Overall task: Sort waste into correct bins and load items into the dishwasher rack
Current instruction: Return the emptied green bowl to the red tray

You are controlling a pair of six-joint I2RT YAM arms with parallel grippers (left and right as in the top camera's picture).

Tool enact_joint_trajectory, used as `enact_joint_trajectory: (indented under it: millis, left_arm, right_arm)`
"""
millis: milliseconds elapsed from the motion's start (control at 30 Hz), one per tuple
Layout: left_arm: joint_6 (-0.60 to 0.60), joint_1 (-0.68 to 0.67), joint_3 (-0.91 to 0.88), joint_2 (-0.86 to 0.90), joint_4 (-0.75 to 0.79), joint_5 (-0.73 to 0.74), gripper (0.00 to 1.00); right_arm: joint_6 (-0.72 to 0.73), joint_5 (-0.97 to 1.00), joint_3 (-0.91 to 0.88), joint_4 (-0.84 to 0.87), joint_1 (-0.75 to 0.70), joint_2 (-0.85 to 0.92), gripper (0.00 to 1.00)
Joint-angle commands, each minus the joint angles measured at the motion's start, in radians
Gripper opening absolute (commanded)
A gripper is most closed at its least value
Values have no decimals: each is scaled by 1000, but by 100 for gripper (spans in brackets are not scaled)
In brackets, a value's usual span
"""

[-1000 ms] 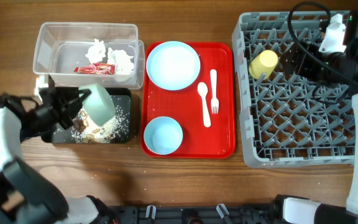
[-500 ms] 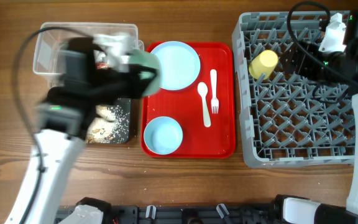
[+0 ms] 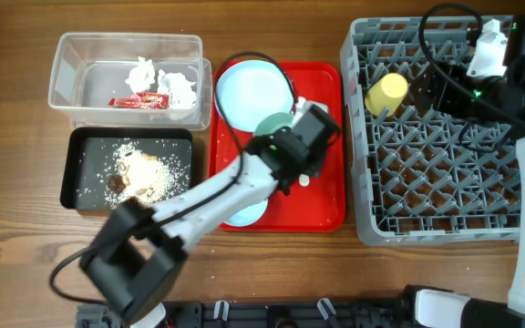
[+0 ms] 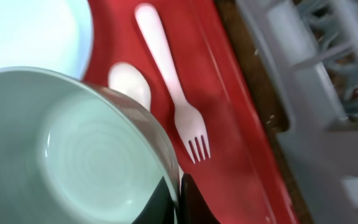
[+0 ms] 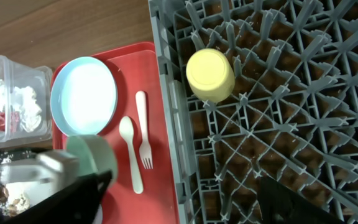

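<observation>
Left gripper (image 3: pixel 288 138) clamped on pale green bowl (image 4: pixel 73 155) rim | swung from black tray (image 3: pixel 85 155) to above red tray (image 3: pixel 326 196), over fork (image 4: pixel 173 93) | food scraps (image 3: pixel 144 173) dumped, bowl empty | judged next: release on red tray | right gripper (image 5: pixel 182 202) spread open, empty

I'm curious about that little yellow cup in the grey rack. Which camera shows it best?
The right wrist view: the yellow cup lies large and unobstructed on the dishwasher rack. Overhead shows it smaller; the left wrist view misses it.
</observation>
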Motion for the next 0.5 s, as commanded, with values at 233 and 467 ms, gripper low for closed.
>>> enact_joint_trajectory:
  millis: [233,467]
  left_arm:
    - [-17,-42,6,0,-38,-51,17]
    - [-35,-33,7,-27,-41,-51,29]
  right_arm:
    - [-17,-3,-3,0,-2,8,84]
    - [-16,-56,-15,3,14,11,84]
